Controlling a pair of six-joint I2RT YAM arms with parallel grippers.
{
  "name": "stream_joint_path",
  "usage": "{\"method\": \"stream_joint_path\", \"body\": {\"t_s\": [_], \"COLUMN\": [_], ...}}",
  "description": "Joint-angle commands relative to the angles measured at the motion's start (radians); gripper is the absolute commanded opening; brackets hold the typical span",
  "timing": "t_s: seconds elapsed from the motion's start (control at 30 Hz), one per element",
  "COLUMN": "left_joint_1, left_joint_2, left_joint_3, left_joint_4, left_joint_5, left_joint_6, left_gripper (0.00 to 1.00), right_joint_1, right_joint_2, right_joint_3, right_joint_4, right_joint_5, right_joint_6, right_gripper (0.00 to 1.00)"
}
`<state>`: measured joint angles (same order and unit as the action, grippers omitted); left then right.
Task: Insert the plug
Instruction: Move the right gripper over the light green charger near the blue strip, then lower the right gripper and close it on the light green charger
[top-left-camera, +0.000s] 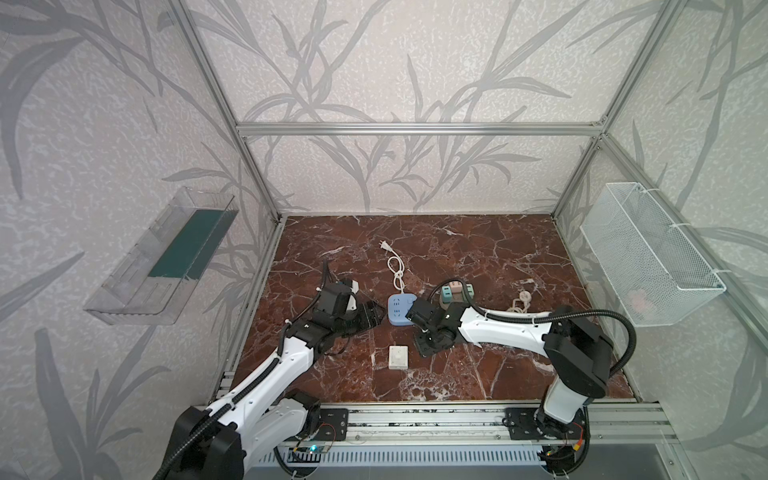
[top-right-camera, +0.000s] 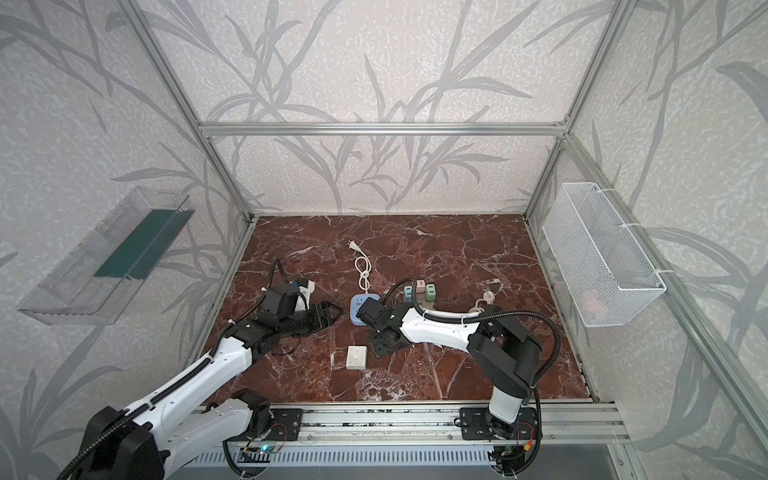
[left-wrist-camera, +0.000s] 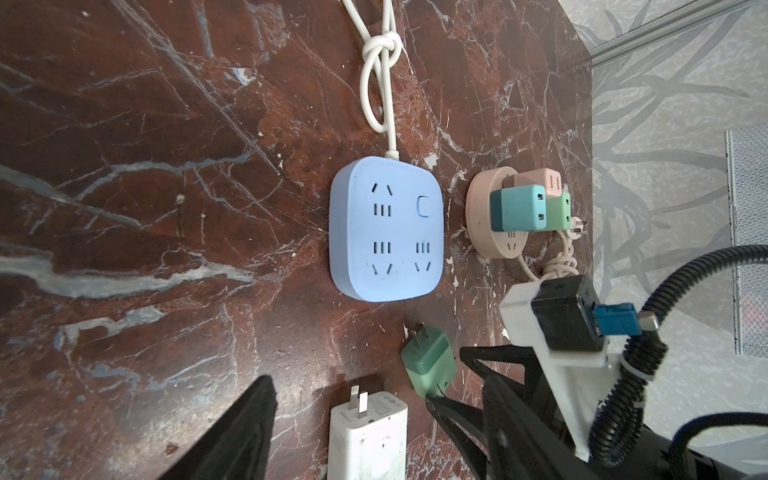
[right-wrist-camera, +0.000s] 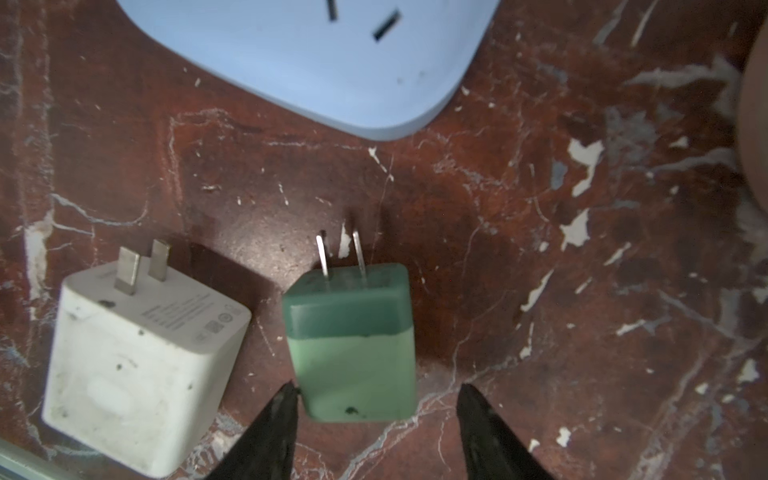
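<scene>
Plug (right-wrist-camera: 351, 332) lies prongs toward the blue power strip (right-wrist-camera: 316, 62), so the right gripper (right-wrist-camera: 378, 388) straddles its back end, open and empty.

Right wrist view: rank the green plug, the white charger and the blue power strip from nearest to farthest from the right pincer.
1. green plug: nearest, lying between the open fingertips of the right pincer.
2. white charger: next, beside the plug, just outside one fingertip.
3. blue power strip: farthest, out beyond the plug's prongs.
</scene>
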<state>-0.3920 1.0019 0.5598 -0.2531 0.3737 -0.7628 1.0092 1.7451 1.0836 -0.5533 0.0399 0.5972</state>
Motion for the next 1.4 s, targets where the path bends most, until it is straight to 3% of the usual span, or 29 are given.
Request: {"method": "stream_joint_path", "body": {"t_s": [0.0,1.03,1.23,1.3,1.37], "left_joint_1": [-0.002,-0.002,-0.002,-0.002,-0.002], "left_joint_2": [-0.012,-0.001,-0.002,-0.002,0.0], "left_joint_3": [-0.005,-0.017,-0.021,-0.022,-0.021], "left_joint_4": [0.013,0.033,0.032,0.03,0.028], "left_joint_5": [0.01,0.021,0.019,0.015,0.015], "left_joint_6": [-0.007,-0.013,-0.015,-0.014,-0.014], "left_gripper": [0.76,0.76,0.76,0.76,0.76], "right_joint_1": [0.005,0.006,0.004,0.003,0.003], "right_joint_2": [0.02,0.091,0.085,0.073,0.052], "right_joint_3": [0.029,0.047,0.043,0.033,0.019], "right_joint_4": [-0.005,0.012,0.011,0.016,0.025], "right_joint_5": [-0.005,-0.007,-0.005,0.003,0.011], "right_joint_6": [-0.002,-0.014,-0.016,-0.017,-0.023], "right_gripper": [0.61,0.5,0.35,0.22,0.0]}}
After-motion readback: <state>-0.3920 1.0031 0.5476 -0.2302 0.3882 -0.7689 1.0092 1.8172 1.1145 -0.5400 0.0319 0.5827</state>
